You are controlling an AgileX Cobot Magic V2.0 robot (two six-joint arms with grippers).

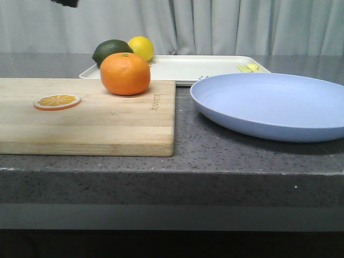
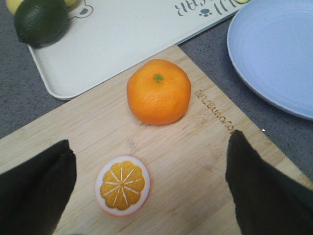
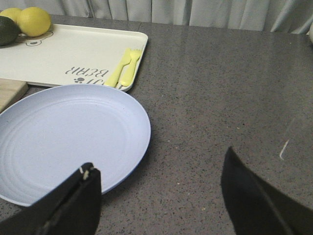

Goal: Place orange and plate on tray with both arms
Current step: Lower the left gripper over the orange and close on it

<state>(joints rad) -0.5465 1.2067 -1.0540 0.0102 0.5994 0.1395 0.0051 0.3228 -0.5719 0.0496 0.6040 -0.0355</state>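
**Orange ahead of left jaws, plate rim beside right jaws**

Landmark: the wooden cutting board point(image 1: 86, 115). On its far right part, the orange point(image 1: 125, 73), ahead of the left gripper point(image 2: 146, 191) and between its lines of closure; jaws wide apart, holding nothing, an orange slice point(image 2: 122, 185) nearer them. Beyond the board, the tray point(image 1: 199, 67). Right of the board on the surface, the plate point(image 1: 274, 105), its near rim by one finger of the right gripper point(image 3: 161, 196); jaws likewise spread, empty. Likely split: left for orange, right for plate.
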